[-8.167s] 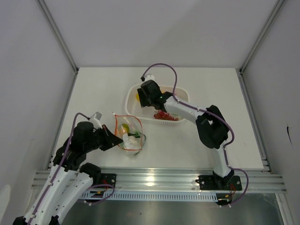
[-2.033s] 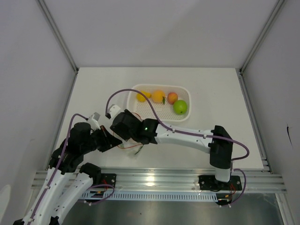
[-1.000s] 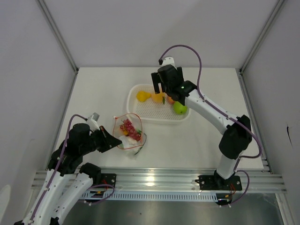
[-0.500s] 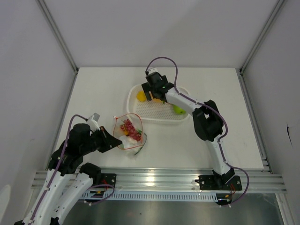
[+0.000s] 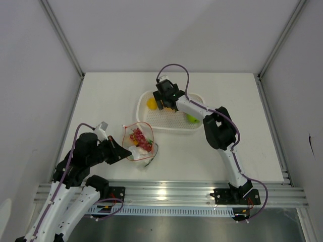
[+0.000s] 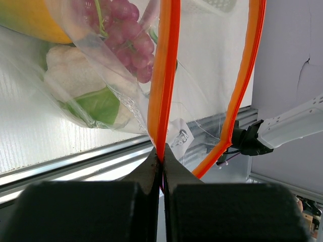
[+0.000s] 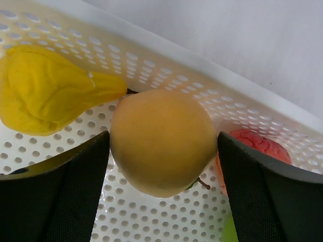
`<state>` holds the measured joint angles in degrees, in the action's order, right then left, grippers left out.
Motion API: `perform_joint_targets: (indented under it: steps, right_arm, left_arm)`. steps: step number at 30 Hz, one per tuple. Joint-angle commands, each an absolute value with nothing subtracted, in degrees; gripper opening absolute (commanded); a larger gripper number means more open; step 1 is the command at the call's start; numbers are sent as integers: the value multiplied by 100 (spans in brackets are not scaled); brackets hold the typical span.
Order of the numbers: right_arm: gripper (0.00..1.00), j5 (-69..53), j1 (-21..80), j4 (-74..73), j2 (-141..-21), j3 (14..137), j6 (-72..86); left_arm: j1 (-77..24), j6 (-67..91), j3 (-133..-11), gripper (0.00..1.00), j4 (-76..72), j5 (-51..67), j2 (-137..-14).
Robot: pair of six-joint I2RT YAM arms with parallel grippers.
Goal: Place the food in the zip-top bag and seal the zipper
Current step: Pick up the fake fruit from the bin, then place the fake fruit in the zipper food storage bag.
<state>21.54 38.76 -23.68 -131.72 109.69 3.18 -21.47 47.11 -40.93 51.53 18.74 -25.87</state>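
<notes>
In the perforated white basket (image 7: 166, 70), the right gripper (image 7: 162, 138) straddles a smooth round orange (image 7: 161, 151), whether its jaws grip it I can't tell; the left gripper (image 6: 162, 151), jaws together, pinches the zipper (image 6: 164, 75) of the floppy clear zip-top bag (image 6: 126, 108).

The left gripper (image 6: 162, 162) has its dark fingers (image 6: 146, 174) pressed together on one side of the orange zipper (image 6: 165, 75) of the clear bag (image 6: 202, 96). The zipper's other side bows apart from it, so the mouth gapes. Inside the bag lie dark red grapes (image 6: 132, 43), a white cauliflower (image 6: 70, 75) with green leaves, and a yellow-green mango (image 6: 35, 20) that is partly out of view. The metal rail (image 6: 75, 161) at the table's near edge runs behind the bag, towards a white arm base (image 6: 292, 123) on the right.
</notes>
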Motion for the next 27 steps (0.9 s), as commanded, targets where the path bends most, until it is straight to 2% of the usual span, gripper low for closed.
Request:
perform_joint_targets:
  steps: [1,6,7,10,17,22,27]
  right_arm:
    - [86,2154,3885,-2224,-13210,11189,466]
    - [56,2109,3885,-2250,-13105,11171,501]
    - [47,2101,3885,-2267,-13052,11162,510]
    - [34,2232,3911,-2347,-12684,11040,554]
    - [28,2391,4244,-2356,-10989,10179,545]
    - [28,2391,5051,-2338,-9470,9537,335]
    - [29,2435,6019,-2303,-8605,9150,228]
  left_arm:
    - [-2136,4720,-4078,0,5045,2021,-2575]
    - [-2136,4729,-4131,1,5106,1995,-2514]
    - [-2136,4729,-4131,0,5115,1995,-2514]
    - [-2136,4729,-4175,1,5124,1978,-2522]
    - [-2136,4729,-4245,1,5080,1969,-2601]
    - [-2136,4729,-4280,1,5054,1942,-2645]
    - [-2136,4729,-4315,1,5036,1943,-2698]
